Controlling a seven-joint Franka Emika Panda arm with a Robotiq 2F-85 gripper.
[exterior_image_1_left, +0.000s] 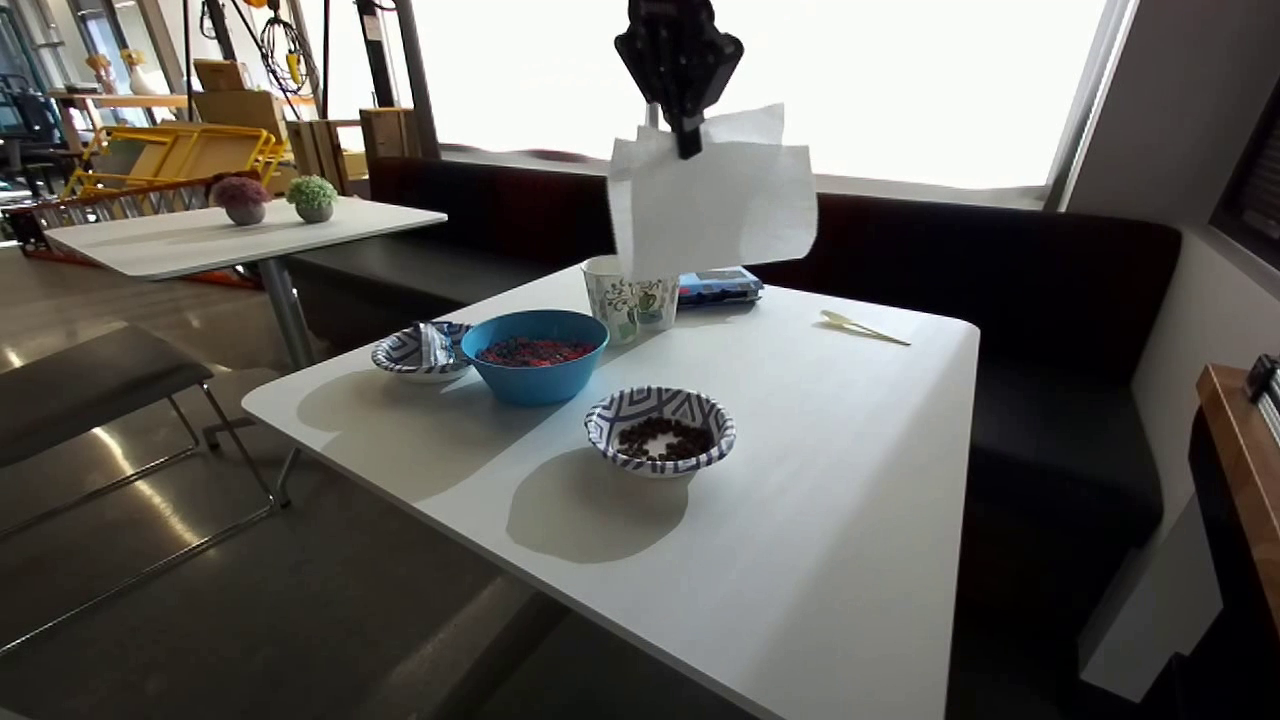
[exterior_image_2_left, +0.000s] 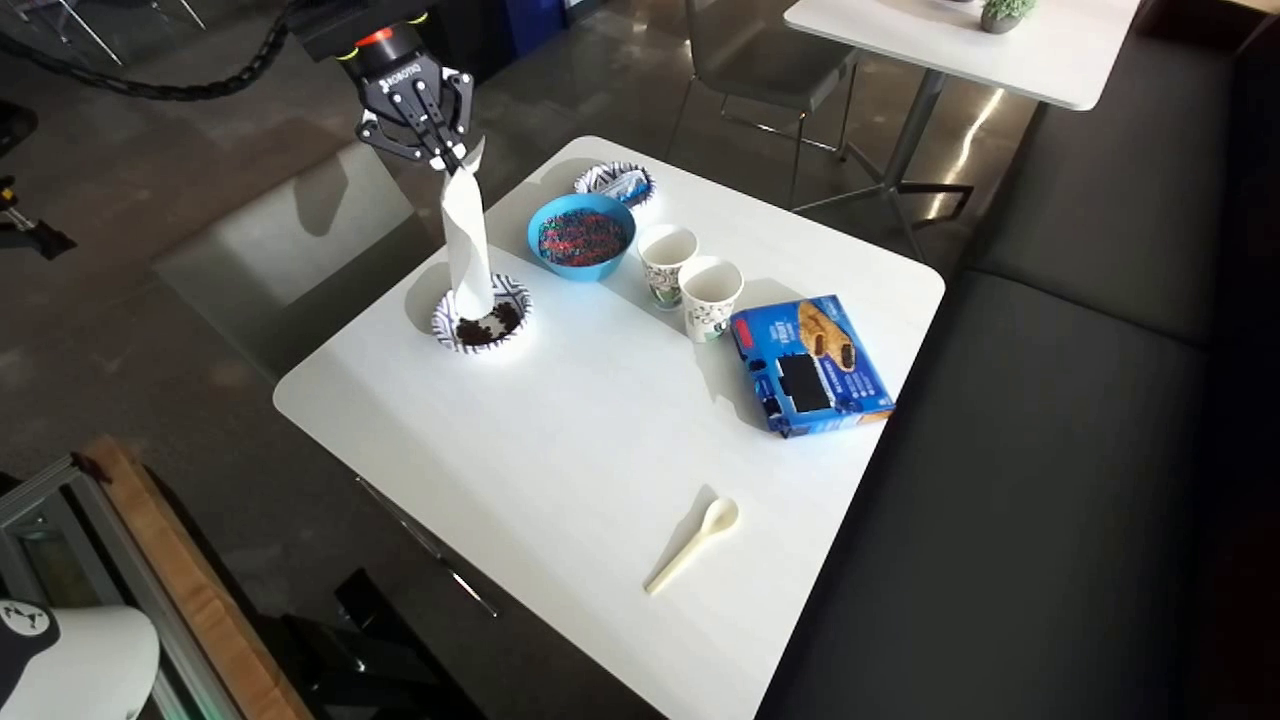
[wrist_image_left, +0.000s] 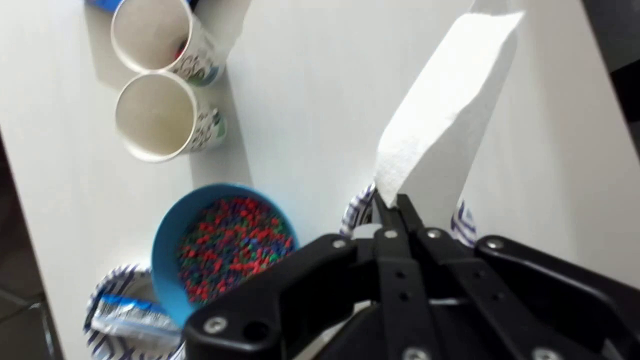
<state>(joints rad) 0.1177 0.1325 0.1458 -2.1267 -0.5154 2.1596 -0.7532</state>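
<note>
A claw (wrist_image_left: 391, 202), closed to a thin pinch, grips a white paper sheet (exterior_image_1_left: 715, 210) by one edge, the sheet hanging above, and apart from, a patterned bowl (exterior_image_1_left: 665, 403) of dark pieces (exterior_image_1_left: 636, 440) on a white counter (exterior_image_2_left: 600, 450). With so narrow a hold on something so limp, the sheet could slip or tear away; lowered too far, it could trail through the pieces, and swung sideways, it might brush the paper cups (exterior_image_2_left: 708, 320) or the blue bowl (exterior_image_1_left: 545, 385). Raised lettering aside, "ROBOTIQ" reads plainly on the claw in an exterior view; wording on the blue box (exterior_image_2_left: 815, 370) is too small to make out, and the packet's (wrist_image_left: 132, 320) print is blurred
</note>
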